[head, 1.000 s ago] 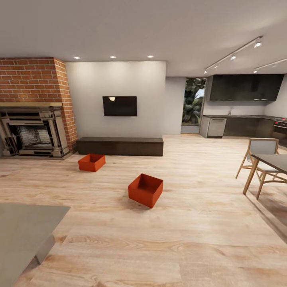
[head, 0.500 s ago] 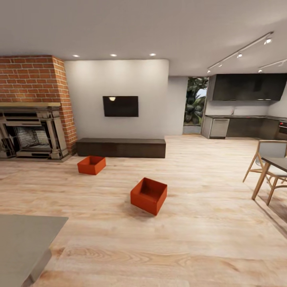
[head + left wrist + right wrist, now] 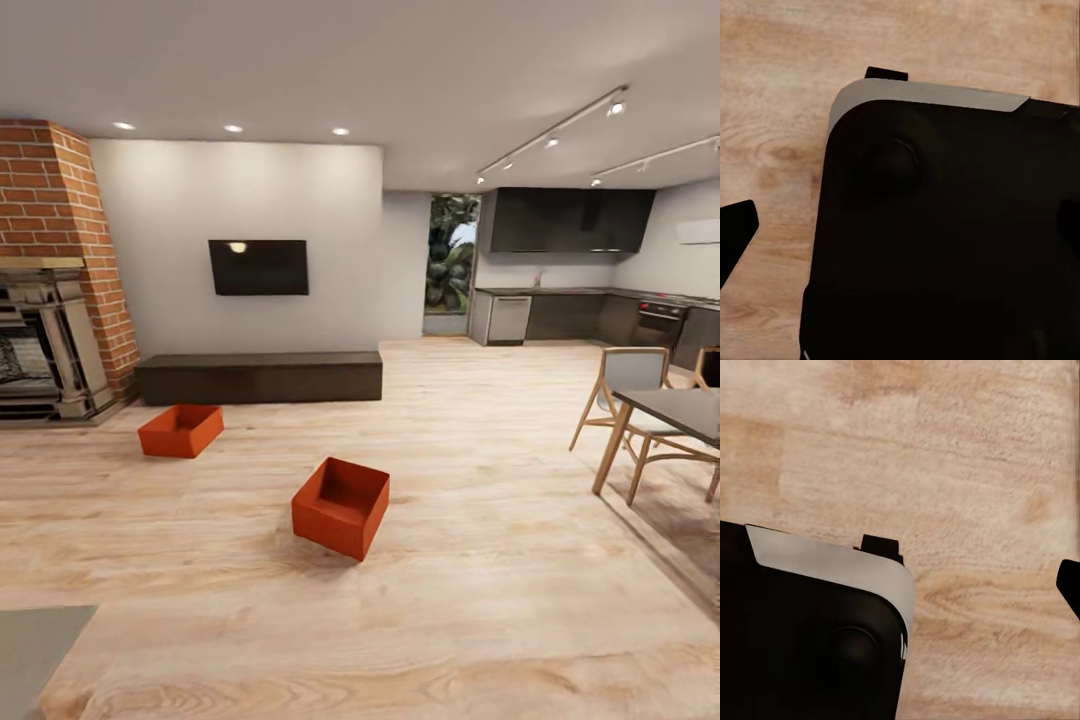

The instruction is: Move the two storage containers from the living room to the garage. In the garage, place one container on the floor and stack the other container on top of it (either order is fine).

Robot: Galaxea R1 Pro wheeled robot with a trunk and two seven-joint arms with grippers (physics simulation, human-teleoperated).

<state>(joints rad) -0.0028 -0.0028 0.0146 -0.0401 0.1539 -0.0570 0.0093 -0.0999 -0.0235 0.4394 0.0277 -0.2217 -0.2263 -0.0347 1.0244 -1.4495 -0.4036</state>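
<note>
Two storage containers (image 3: 341, 506) (image 3: 181, 430) unmoved (camera panned right); fingers' state for both arms indiscernible.

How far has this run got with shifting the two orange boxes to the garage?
Nothing looks done: both storage containers sit on the living room's wood-plank floor, the nearer container mid-room and the farther container by the dark low bench. In hand: the robot faces them from a distance, neither being held. Left: pick up each, carry both to the garage, set one down and stack the other on top.

pale plank floor (image 3: 480, 600), brick fireplace (image 3: 50, 300), wall TV (image 3: 258, 267)
</note>
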